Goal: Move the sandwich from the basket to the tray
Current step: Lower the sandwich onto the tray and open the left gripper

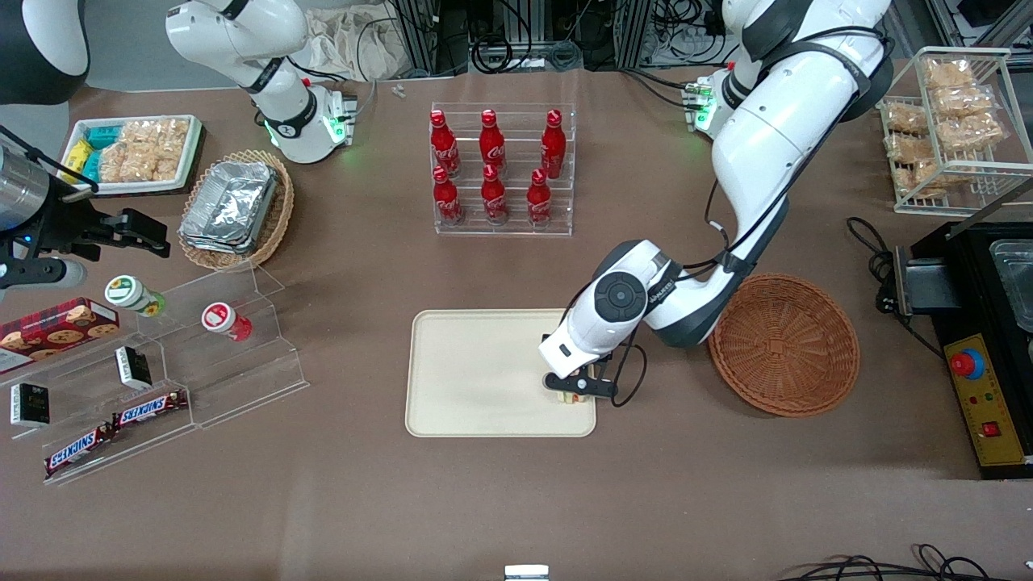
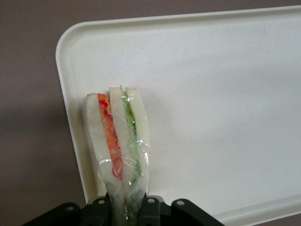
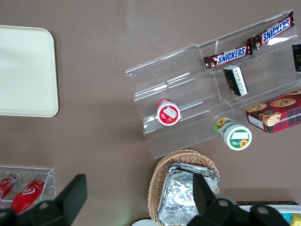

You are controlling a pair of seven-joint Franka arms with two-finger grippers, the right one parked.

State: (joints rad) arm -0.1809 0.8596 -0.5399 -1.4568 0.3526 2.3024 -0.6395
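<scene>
One pincer [image 1: 575,393] grips the sandwich [image 2: 120,141], seemingly upright, over the tray [image 1: 476,371] edge nearest the basket [image 1: 784,344].

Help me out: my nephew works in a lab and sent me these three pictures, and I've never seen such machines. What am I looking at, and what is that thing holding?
These are two white robot arms bolted to a brown table. One picture looks down on the whole table from the front; the other two come from small cameras on the arms' wrists.

The working arm's gripper, a two-fingered clamp, is low over one end of the cream tray. It is shut on a wrapped sandwich: pale bread with an orange-red layer and a green layer. The wrist picture shows the sandwich right above the tray's edge.

Beside the tray, toward the working arm's end, sits a round brown basket with nothing visible in it. Farther from the front camera stands a clear rack of red bottles. Toward the parked arm's end are snacks on clear shelves.
</scene>
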